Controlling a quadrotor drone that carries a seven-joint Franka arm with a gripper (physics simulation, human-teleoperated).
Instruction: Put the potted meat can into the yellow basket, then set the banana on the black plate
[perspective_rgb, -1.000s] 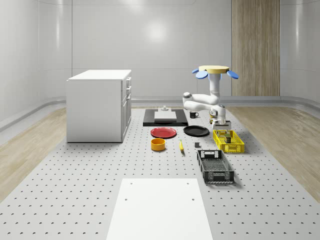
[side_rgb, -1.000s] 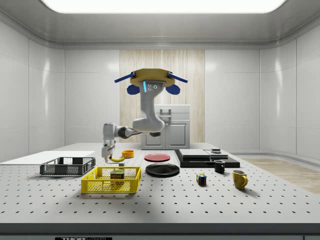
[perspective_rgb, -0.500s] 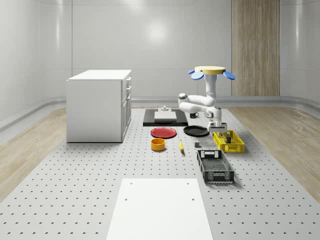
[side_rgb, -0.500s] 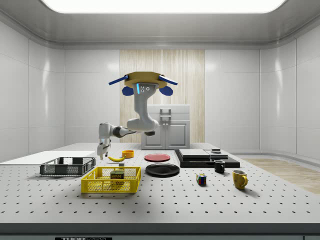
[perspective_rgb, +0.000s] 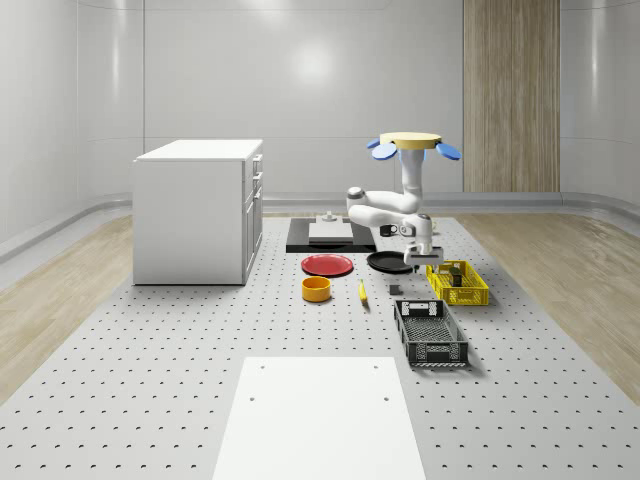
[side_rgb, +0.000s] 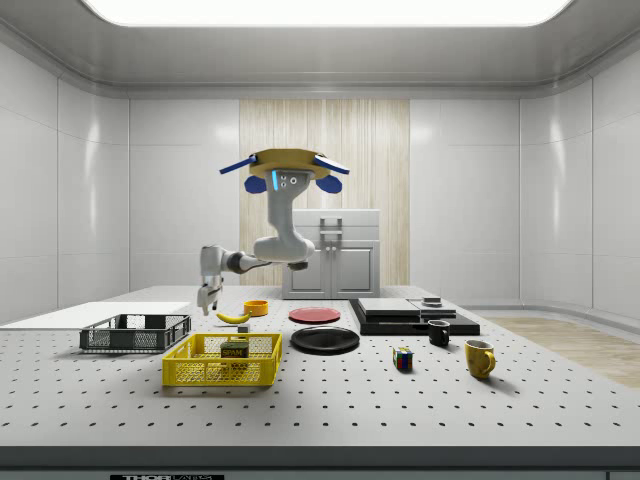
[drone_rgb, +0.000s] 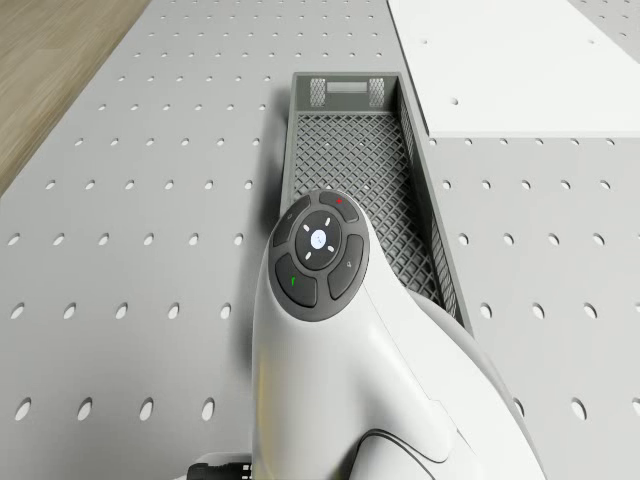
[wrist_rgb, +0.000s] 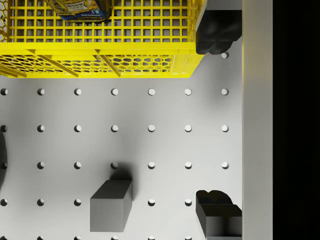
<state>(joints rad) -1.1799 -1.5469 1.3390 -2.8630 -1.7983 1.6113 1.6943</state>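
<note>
The potted meat can (side_rgb: 235, 350) (wrist_rgb: 77, 10) lies inside the yellow basket (perspective_rgb: 457, 283) (side_rgb: 222, 360) (wrist_rgb: 100, 55). The banana (perspective_rgb: 362, 292) (side_rgb: 233, 317) rests on the table, in front of the black plate (perspective_rgb: 392, 262) (side_rgb: 325, 339). My drone (perspective_rgb: 410, 145) (side_rgb: 285, 170) hovers above the plate's area. Its arm reaches down so that the gripper (perspective_rgb: 420, 262) (side_rgb: 208, 303) (wrist_rgb: 218, 125) hangs just beside the basket, on the whole-scene view's left of it. The fingers (wrist_rgb: 218, 32) stand open with only bare table between them.
A small grey block (wrist_rgb: 111, 205) (perspective_rgb: 394, 291) sits close to the gripper. A black basket (perspective_rgb: 430, 332) (drone_rgb: 360, 170), red plate (perspective_rgb: 328, 265), orange bowl (perspective_rgb: 316, 289), white cabinet (perspective_rgb: 198, 210) and white sheet (perspective_rgb: 318, 415) share the table. Mugs (side_rgb: 479, 358) and a cube (side_rgb: 402, 358) stand farther off.
The drone and gripper have moved off the yellow basket toward the whole-scene view's left, and the gripper is empty. The can stays in the basket; the banana has not moved.
</note>
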